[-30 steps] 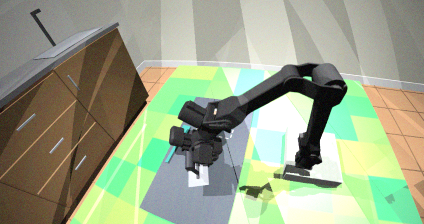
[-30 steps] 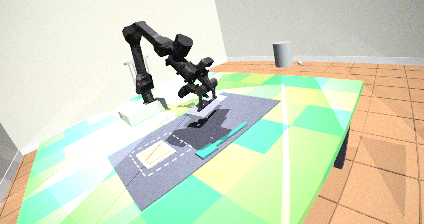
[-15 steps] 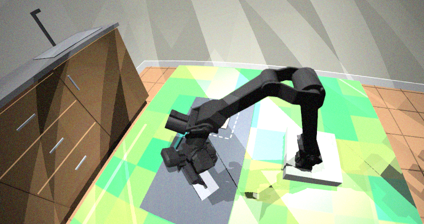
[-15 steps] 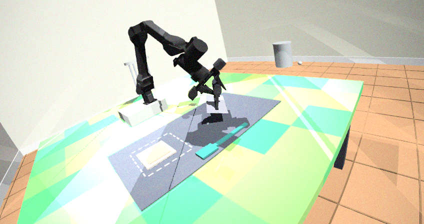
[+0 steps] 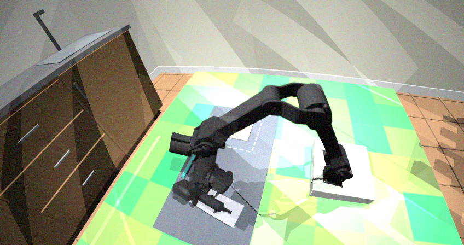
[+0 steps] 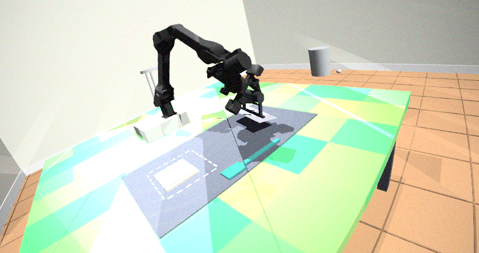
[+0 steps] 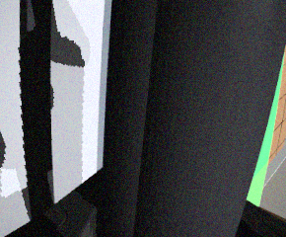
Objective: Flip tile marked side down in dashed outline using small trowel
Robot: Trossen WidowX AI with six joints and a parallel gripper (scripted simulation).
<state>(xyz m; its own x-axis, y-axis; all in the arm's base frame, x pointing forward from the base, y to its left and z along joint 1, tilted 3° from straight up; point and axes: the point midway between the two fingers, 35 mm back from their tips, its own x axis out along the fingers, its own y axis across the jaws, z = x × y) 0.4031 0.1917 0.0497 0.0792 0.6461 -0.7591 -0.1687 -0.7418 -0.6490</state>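
The tile point(image 5: 243, 135) point(image 6: 175, 174) is pale cream and lies flat inside the dashed outline point(image 6: 214, 166) on the blue-grey mat point(image 5: 224, 234) point(image 6: 297, 117). Its upper face looks plain; I cannot make out a mark, and the arm hides part of it in the top view. My gripper point(image 5: 206, 195) point(image 6: 247, 92) is shut on the trowel's dark handle. The trowel's pale flat blade point(image 5: 236, 217) point(image 6: 269, 117) point(image 7: 69, 99) is below the handle, over the mat's far end from the tile, with a shadow beside it. The handle point(image 7: 197, 109) fills the middle of the wrist view.
A teal spatula point(image 5: 187, 166) point(image 6: 233, 170) lies along the mat's edge between the tile and the trowel, partly hidden by the arm in the top view. The arm's white base block point(image 5: 358, 158) point(image 6: 151, 131) stands beside the mat's other long side.
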